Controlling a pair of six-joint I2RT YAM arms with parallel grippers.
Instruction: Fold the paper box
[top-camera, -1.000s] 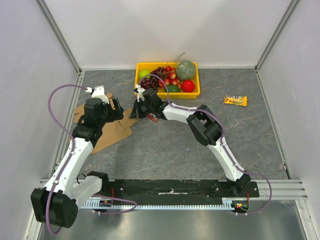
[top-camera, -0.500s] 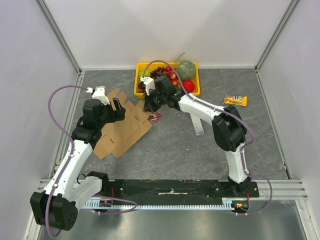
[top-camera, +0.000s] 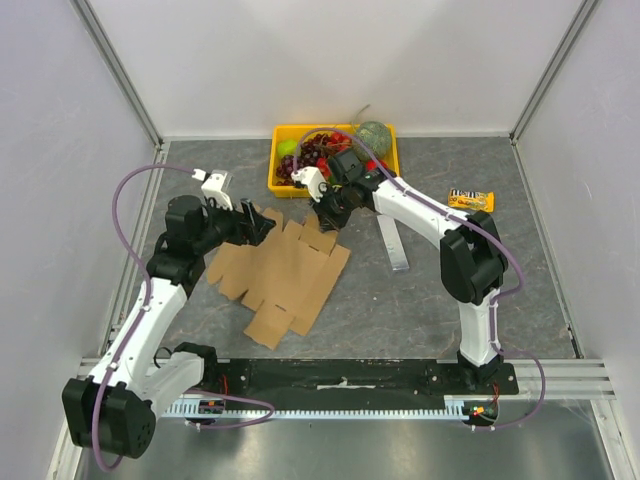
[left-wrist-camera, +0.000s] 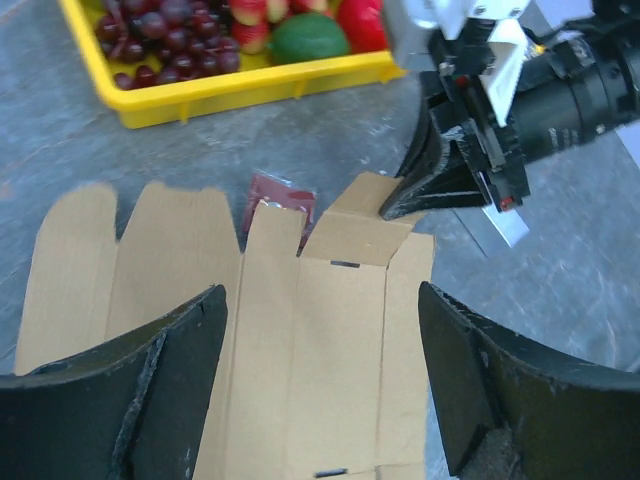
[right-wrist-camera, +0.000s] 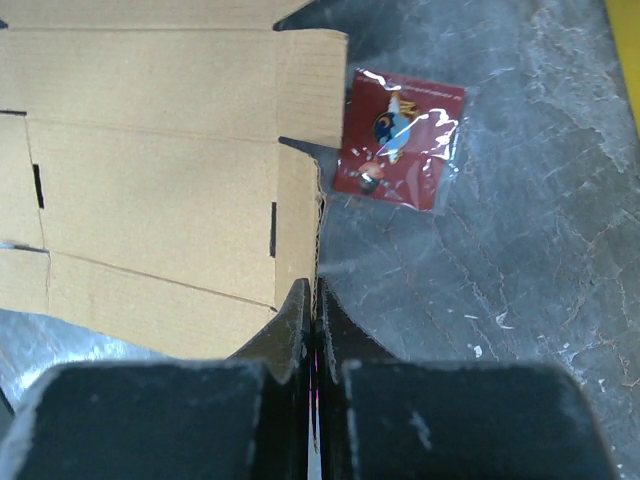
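The paper box (top-camera: 285, 275) is a flat brown die-cut sheet with notched flaps, lying left of centre. It fills the lower part of the left wrist view (left-wrist-camera: 330, 330) and the left of the right wrist view (right-wrist-camera: 150, 180). My right gripper (top-camera: 325, 215) is shut on the edge of a far flap (right-wrist-camera: 315, 300) and holds that edge slightly lifted. It also shows in the left wrist view (left-wrist-camera: 400, 205). My left gripper (top-camera: 262, 222) is open and empty, hovering above the sheet's far left part with its jaws wide apart (left-wrist-camera: 320, 380).
A yellow tray (top-camera: 385, 187) of fruit stands at the back. A small red packet (right-wrist-camera: 400, 140) lies on the table next to the held flap. A silver strip (top-camera: 393, 243) lies right of the sheet. A snack bar (top-camera: 470, 200) lies far right.
The right gripper has pulled the cardboard sheet to the right and towards the arm bases, spreading it flat. The left gripper has swung right and now hangs over the sheet.
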